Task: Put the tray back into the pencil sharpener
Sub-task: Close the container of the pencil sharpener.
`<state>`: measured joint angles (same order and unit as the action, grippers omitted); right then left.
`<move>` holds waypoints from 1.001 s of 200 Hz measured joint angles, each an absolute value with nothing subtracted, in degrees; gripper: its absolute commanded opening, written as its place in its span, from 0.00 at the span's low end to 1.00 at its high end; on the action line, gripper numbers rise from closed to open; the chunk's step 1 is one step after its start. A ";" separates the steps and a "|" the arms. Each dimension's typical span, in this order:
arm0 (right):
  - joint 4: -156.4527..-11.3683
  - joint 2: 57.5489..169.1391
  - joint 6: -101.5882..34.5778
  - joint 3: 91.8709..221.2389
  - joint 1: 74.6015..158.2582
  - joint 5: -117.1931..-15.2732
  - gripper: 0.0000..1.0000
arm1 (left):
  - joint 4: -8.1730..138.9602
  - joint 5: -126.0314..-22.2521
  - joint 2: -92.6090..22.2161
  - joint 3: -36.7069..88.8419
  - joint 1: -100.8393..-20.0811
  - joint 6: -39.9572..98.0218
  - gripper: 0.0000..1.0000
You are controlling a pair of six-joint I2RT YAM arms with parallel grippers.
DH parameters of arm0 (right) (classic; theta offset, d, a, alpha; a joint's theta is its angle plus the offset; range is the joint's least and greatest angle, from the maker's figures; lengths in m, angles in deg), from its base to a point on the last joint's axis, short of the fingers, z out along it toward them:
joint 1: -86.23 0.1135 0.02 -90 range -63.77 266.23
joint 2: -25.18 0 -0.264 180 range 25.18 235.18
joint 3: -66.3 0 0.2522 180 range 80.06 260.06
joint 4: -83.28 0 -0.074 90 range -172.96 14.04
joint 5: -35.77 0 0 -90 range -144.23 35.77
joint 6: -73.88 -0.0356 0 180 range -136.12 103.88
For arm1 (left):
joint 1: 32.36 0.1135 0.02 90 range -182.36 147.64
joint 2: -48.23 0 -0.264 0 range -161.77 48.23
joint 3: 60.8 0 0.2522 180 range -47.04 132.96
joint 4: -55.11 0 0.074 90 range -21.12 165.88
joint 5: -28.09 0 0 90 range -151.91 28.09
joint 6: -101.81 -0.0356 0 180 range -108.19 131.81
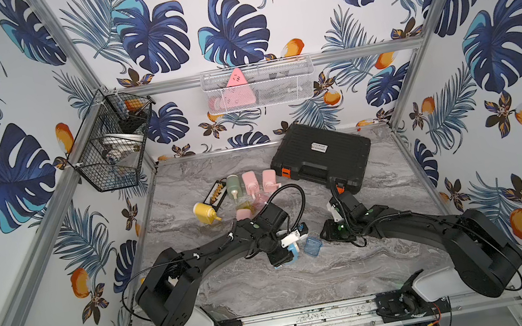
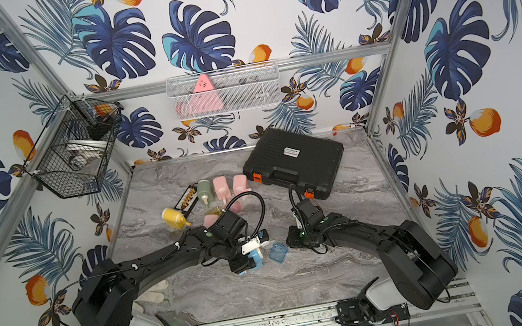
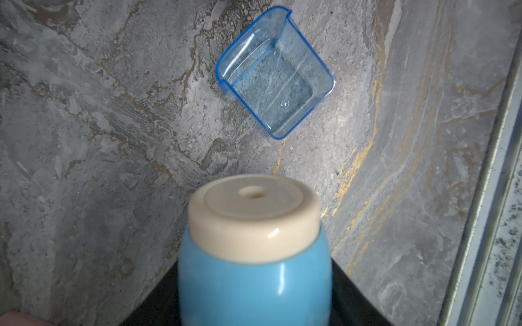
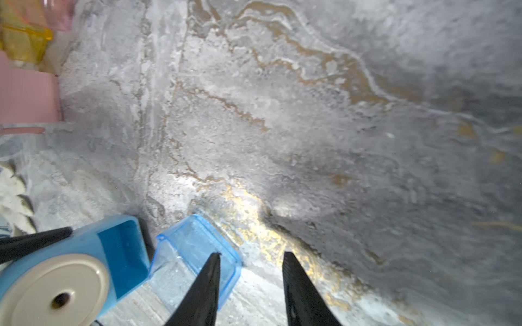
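The pencil sharpener point(image 1: 292, 249) is blue with a cream end cap and a pencil hole. My left gripper point(image 1: 283, 257) is shut on it just above the marble table, near the middle. The wrist views show its cap point(image 3: 254, 214) and its empty slot point(image 4: 121, 245), which faces the tray. The tray point(image 1: 313, 245) is a small clear blue box lying on the table just right of the sharpener point(image 2: 255, 256), open side up point(image 3: 275, 73). My right gripper point(image 4: 251, 254) is open and low beside the tray point(image 4: 195, 248). Both fingers are outside its wall.
A black tool case point(image 1: 322, 156) lies at the back right. Pink, green and yellow bottles point(image 1: 250, 182) lie behind the left arm. A black wire basket point(image 1: 111, 143) and a white mesh basket point(image 1: 258, 84) hang on the walls. A white glove point(image 2: 151, 292) lies under the left arm.
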<state>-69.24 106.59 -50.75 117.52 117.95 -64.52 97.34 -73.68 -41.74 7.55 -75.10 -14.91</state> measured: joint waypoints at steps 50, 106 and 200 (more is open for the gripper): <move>-68.41 108.22 -50.82 117.54 119.00 -64.08 0.36 | 98.90 -75.98 -41.70 7.68 -75.36 -14.91 0.40; -68.44 108.16 -50.82 117.58 121.49 -65.83 0.35 | 99.81 -78.49 -42.46 8.12 -77.40 -14.97 0.40; -69.16 107.11 -52.06 116.10 123.24 -68.61 0.36 | 99.20 -77.33 -42.99 8.45 -78.03 -13.62 0.40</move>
